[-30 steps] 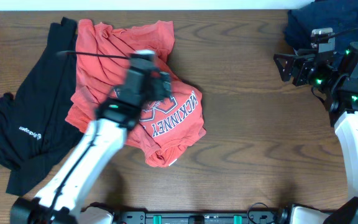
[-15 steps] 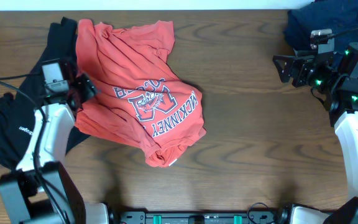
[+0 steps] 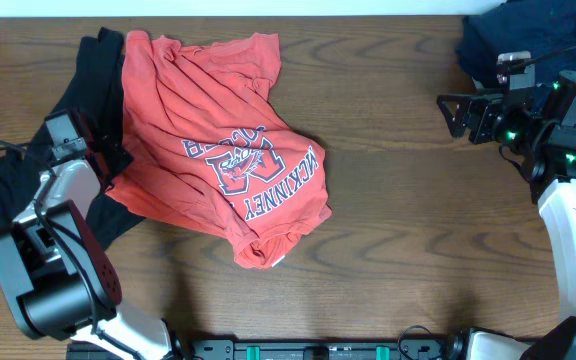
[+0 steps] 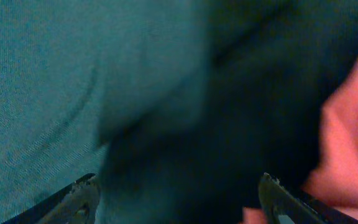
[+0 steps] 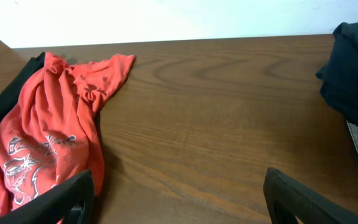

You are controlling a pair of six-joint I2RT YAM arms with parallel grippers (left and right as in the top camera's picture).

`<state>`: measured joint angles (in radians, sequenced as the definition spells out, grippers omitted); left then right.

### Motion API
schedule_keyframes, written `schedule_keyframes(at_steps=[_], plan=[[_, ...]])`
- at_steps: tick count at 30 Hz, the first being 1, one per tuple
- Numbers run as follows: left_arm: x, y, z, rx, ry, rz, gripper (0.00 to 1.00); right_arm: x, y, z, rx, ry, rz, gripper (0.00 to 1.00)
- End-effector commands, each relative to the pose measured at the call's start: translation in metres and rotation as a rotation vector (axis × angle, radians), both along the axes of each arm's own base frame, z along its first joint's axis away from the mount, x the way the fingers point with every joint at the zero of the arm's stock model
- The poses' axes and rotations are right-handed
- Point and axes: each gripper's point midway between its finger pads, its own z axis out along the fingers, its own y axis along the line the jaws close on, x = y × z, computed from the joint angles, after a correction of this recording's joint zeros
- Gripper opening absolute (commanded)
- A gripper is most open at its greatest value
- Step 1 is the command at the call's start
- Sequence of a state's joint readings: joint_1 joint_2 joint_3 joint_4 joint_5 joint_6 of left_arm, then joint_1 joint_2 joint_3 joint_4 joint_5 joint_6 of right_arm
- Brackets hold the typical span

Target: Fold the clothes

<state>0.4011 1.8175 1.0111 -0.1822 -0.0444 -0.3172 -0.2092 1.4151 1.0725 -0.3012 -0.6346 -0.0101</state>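
Observation:
The red-orange T-shirt (image 3: 218,150) with white-and-dark lettering lies crumpled left of the table's middle. It also shows in the right wrist view (image 5: 42,137). The black top (image 3: 28,210) with a small white logo lies at the far left, partly under the shirt. My left gripper (image 3: 111,152) is low over the black top at the shirt's left edge. In the left wrist view the gripper (image 4: 179,205) is open, with blurred black fabric (image 4: 229,112) close under it and red fabric (image 4: 353,143) at the right. My right gripper (image 3: 450,108) is open and empty above bare wood (image 5: 179,202).
A dark blue garment pile (image 3: 508,40) lies at the back right corner, behind my right arm; it shows in the right wrist view (image 5: 353,68). Bare wooden table (image 3: 398,220) lies between the shirt and my right arm.
My left arm has swung left, off the red shirt, to the black top at the shirt's left edge. The shirt's print is now uncovered. The right arm has barely moved.

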Motion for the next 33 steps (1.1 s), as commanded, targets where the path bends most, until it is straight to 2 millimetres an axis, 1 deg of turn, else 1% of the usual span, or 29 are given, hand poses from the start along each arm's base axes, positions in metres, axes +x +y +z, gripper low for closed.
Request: schedule_keyframes(at_steps=[1, 7, 12, 14, 16, 19, 24, 25, 27, 29, 31, 33], plan=[[-0.003, 0.013, -0.008, 0.002, 0.011, 0.040, 0.83, 0.000, -0.002, 0.014, 0.003, -0.028, -0.006, 0.85], [0.001, 0.021, -0.022, 0.007, 0.002, 0.053, 0.83, 0.000, -0.002, 0.014, 0.003, -0.028, -0.006, 0.85], [0.000, 0.034, -0.042, 0.011, 0.010, 0.082, 0.83, 0.000, -0.002, 0.014, 0.003, -0.026, -0.007, 0.85], [-0.005, 0.044, -0.051, 0.017, 0.019, 0.108, 0.83, 0.000, -0.002, 0.013, 0.001, -0.024, -0.011, 0.85], [-0.013, 0.059, -0.058, 0.037, 0.033, 0.149, 0.84, 0.000, -0.003, 0.013, -0.001, -0.024, -0.013, 0.85], [-0.023, 0.080, -0.061, 0.063, 0.038, 0.167, 0.84, 0.000, -0.003, 0.013, -0.001, -0.024, -0.013, 0.85], [-0.029, 0.117, -0.049, 0.126, -0.018, 0.201, 0.85, 0.000, -0.003, 0.013, 0.000, -0.024, -0.012, 0.85], [-0.028, 0.122, -0.046, 0.133, -0.034, 0.207, 0.85, 0.000, -0.003, 0.013, 0.000, -0.023, -0.012, 0.85], [-0.023, 0.126, -0.038, 0.134, -0.076, 0.194, 0.85, 0.000, -0.003, 0.013, 0.000, -0.023, -0.012, 0.85], [-0.013, 0.124, -0.025, 0.134, -0.122, 0.159, 0.85, 0.000, -0.002, 0.013, 0.000, -0.024, -0.010, 0.85], [-0.002, 0.121, -0.005, 0.140, -0.178, 0.131, 0.85, 0.000, 0.001, 0.013, 0.000, -0.025, -0.004, 0.85], [0.008, 0.117, 0.021, 0.159, -0.234, 0.108, 0.85, 0.001, 0.002, 0.014, -0.002, -0.029, 0.001, 0.84]])
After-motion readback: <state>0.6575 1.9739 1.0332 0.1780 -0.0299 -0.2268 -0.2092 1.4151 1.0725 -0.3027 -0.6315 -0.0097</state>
